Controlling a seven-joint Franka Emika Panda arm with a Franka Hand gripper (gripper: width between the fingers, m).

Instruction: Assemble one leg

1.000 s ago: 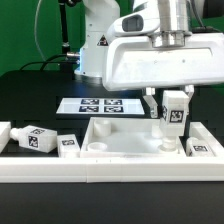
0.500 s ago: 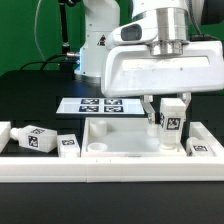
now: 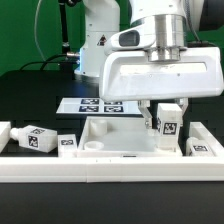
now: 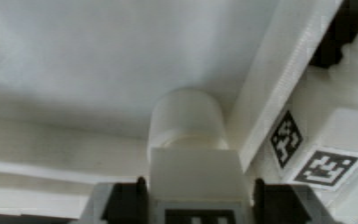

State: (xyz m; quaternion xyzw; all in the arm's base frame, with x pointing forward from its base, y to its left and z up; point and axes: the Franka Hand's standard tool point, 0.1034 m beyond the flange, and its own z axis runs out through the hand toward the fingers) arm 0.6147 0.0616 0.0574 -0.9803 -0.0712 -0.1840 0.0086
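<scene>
My gripper (image 3: 164, 118) is shut on a leg (image 3: 167, 122), a short white square post with black-and-white tags, held upright over the near right corner of the white tray-like tabletop (image 3: 112, 135). In the wrist view the leg (image 4: 194, 150) sits between my two dark fingers (image 4: 126, 200), its rounded end pointing at the tabletop's floor (image 4: 105, 80) close to the rim (image 4: 282, 60). Other legs lie at the exterior view's left (image 3: 38, 139) and right (image 3: 203, 148).
The marker board (image 3: 100, 105) lies behind the tabletop. A white rail (image 3: 110, 170) runs along the front. Another tagged leg (image 4: 336, 150) lies just outside the rim in the wrist view.
My gripper with the leg has moved to the exterior view's left and lower, closer to the tabletop's near right corner.
</scene>
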